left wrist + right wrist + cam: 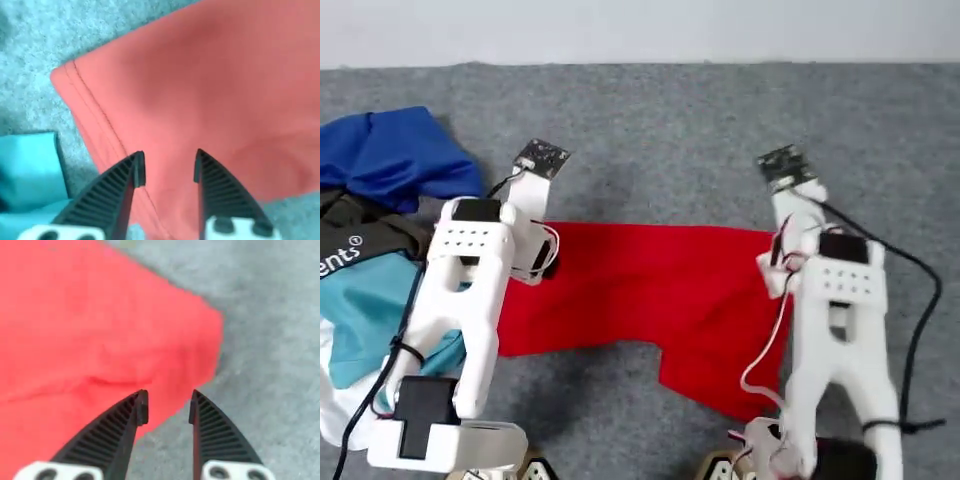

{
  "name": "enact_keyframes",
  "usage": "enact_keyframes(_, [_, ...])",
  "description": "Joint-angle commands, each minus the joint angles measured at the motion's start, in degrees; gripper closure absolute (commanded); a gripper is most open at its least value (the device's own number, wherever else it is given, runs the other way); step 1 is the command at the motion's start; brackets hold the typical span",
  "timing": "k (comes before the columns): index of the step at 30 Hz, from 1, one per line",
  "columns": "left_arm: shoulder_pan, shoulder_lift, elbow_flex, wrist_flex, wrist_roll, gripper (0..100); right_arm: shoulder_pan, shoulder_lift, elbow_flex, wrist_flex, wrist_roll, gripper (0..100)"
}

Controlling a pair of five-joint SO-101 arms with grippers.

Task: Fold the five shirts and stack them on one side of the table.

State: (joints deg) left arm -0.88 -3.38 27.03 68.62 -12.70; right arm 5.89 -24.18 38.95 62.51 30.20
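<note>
Grey felt table (700, 130) carries a flat red fabric shirt (650, 290) at centre frame. Left gripper (165, 167) and right gripper (166, 407) hang over its opposite ends, jaws apart. Crumpled blue shirt (395, 155) and teal shirt (365, 310) lie at the left edge.

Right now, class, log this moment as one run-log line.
red shirt: folded in half | left pincer: open over hemmed corner | right pincer: open at opposite corner | other shirts: heaped beside left arm
</note>
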Motion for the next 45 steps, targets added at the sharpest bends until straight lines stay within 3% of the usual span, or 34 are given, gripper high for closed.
enact_keyframes(1, [-0.2, -2.1, 1.8, -6.2, 0.4, 84, 0.9, -3.1, 4.5, -4.5, 1.1, 85.2])
enact_keyframes(4, [-0.2, -2.0, 4.3, -13.5, 0.1, 84, 1.6, -3.6, 8.3, -7.7, 1.1, 85.2])
enact_keyframes(10, [-1.8, 2.9, 7.7, -28.7, 0.0, 84, -1.8, -3.7, 9.8, -4.4, 1.0, 85.2])
enact_keyframes(15, [-5.7, 14.4, 1.7, -31.3, 0.1, 84, -3.7, -3.7, 9.9, -3.4, 1.1, 85.2])
enact_keyframes(18, [-6.0, 19.3, -7.1, -25.2, 0.0, 84, -4.9, -3.7, 9.9, -3.4, 1.1, 85.2])
enact_keyframes(23, [-6.0, 28.0, -19.0, -24.3, 0.4, 84, -7.5, -3.7, 10.0, -3.4, 1.1, 85.2])
enact_keyframes(29, [-5.7, 30.9, -26.5, -17.0, 0.3, 84, -9.3, -3.7, 10.0, -0.4, 1.8, 85.2])
enact_keyframes(37, [-5.5, 26.4, -40.8, 2.7, 0.4, 84, -10.7, -3.8, 9.9, 7.7, 14.3, 85.2])
enact_keyframes(45, [-5.6, 16.2, -46.2, 22.1, 0.4, 84, -24.7, -9.1, 9.7, 18.4, 19.1, 85.2])
